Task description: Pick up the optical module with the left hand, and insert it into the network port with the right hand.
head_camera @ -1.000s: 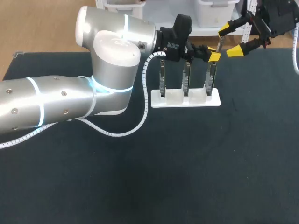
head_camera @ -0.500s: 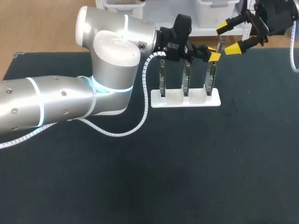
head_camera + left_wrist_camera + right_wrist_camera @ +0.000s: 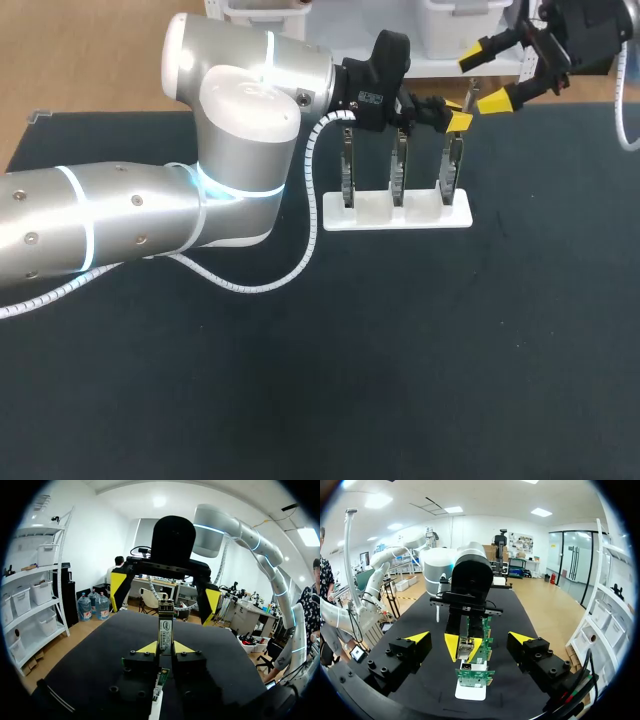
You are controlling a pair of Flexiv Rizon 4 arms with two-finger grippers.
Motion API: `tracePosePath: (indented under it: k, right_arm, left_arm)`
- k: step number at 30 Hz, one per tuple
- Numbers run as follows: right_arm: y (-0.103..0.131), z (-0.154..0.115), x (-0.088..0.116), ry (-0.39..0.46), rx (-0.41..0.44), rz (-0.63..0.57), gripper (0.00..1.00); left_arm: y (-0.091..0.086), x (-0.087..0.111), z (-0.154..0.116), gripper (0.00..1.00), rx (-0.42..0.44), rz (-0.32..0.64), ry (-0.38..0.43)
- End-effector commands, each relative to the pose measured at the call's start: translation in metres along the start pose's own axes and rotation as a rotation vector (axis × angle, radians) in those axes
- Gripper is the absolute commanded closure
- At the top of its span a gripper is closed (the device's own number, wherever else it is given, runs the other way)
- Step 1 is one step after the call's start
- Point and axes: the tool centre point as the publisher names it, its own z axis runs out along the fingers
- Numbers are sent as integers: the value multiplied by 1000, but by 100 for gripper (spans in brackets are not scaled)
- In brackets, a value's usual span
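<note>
My left gripper (image 3: pixel 455 118) is shut on the optical module (image 3: pixel 165 629), a slim metal stick with a label, and holds it just above the rightmost of three upright circuit boards (image 3: pixel 452 168). The boards stand in a white rack (image 3: pixel 395 213). In the right wrist view the module (image 3: pixel 465 643) shows end-on between the left gripper's yellow fingertips (image 3: pixel 452 645), over the boards (image 3: pixel 474 674). My right gripper (image 3: pixel 487 74) hangs open at the table's far right edge, facing the module and apart from it. The left wrist view has it (image 3: pixel 166 594) straight ahead, its fingers spread wide.
The white rack's base (image 3: pixel 470 692) lies on the dark table mat (image 3: pixel 400 350). My left arm's big silver body (image 3: pixel 230 130) and its white coiled cable (image 3: pixel 290 260) cover the table's left and middle back.
My right gripper has drifted a little toward the table's far edge, still open. The left arm and the module have not moved.
</note>
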Motion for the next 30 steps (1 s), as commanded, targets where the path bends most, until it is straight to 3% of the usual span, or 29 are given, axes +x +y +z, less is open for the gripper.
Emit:
tracePosePath:
  k: [1, 20, 21, 22, 23, 30]
  right_arm:
    - [-4, 1, 0, 1, -8, 2, 0]
    - [0, 2, 0, 1, -1, 8, 0]
    - [0, 2, 0, 0, -1, 7, 21]
    - [0, 2, 1, 1, -2, 7, 55]
    - [1, 2, 1, -7, -3, 2, 100]
    - [2, 2, 1, -3, -3, 1, 100]
  left_arm:
    - [1, 0, 0, 100, 2, 0, 1]
    - [1, 0, 0, 100, 2, 0, 1]
    - [1, 0, 0, 100, 2, 0, 1]
    - [1, 0, 0, 100, 2, 0, 1]
    - [1, 0, 0, 100, 2, 0, 1]
    - [1, 0, 0, 100, 2, 0, 1]
